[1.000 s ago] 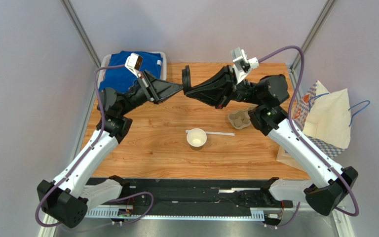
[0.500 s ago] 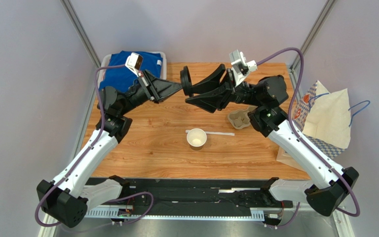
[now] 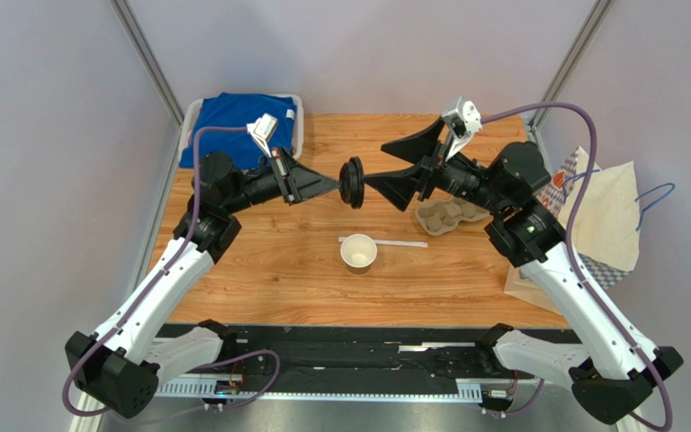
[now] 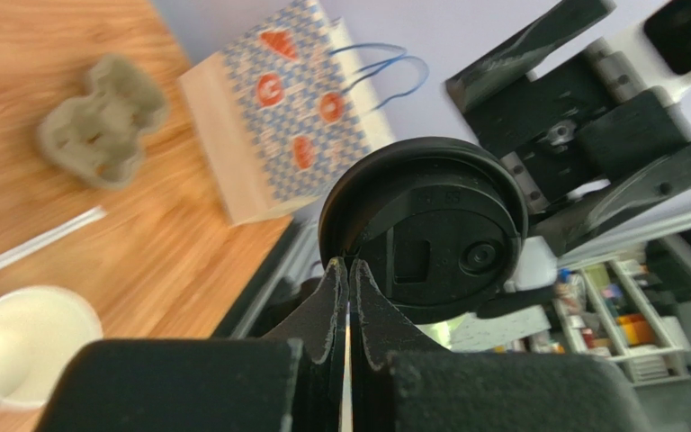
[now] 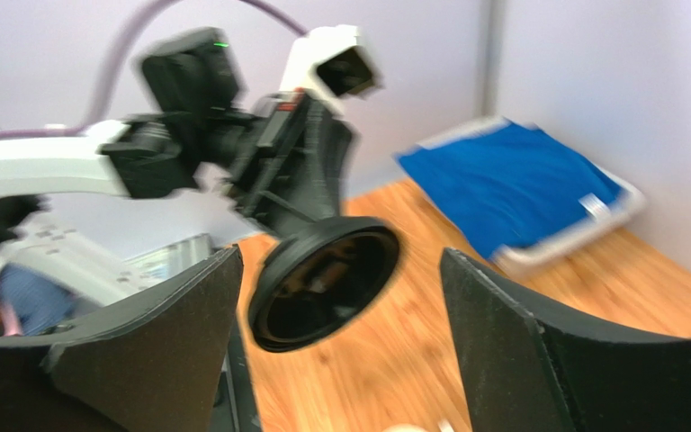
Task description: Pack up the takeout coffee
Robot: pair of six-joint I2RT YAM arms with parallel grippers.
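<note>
The takeout coffee's tan paper cup (image 3: 358, 253) stands lidless on the table's middle, its inside white (image 4: 21, 342). Its round black lid (image 3: 353, 183) hangs on edge in the air above the table. My left gripper (image 3: 336, 184) is shut on the lid's rim (image 4: 426, 229), and the fingertips (image 4: 338, 279) pinch the edge. My right gripper (image 3: 374, 164) faces the lid from the right with its jaws wide open, apart from it. In the right wrist view the lid's hollow underside (image 5: 322, 283) shows between the spread fingers (image 5: 187, 315).
A brown pulp cup carrier (image 3: 448, 214) sits under the right arm. A thin white straw (image 3: 399, 243) lies beside the cup. A patterned paper bag (image 3: 592, 216) stands on the table's right edge. A blue cloth in a tray (image 3: 241, 121) is at the back left.
The right gripper has opened, let go of the lid and drawn back to the right. The left gripper has closed on the lid's rim and carried it forward and lower.
</note>
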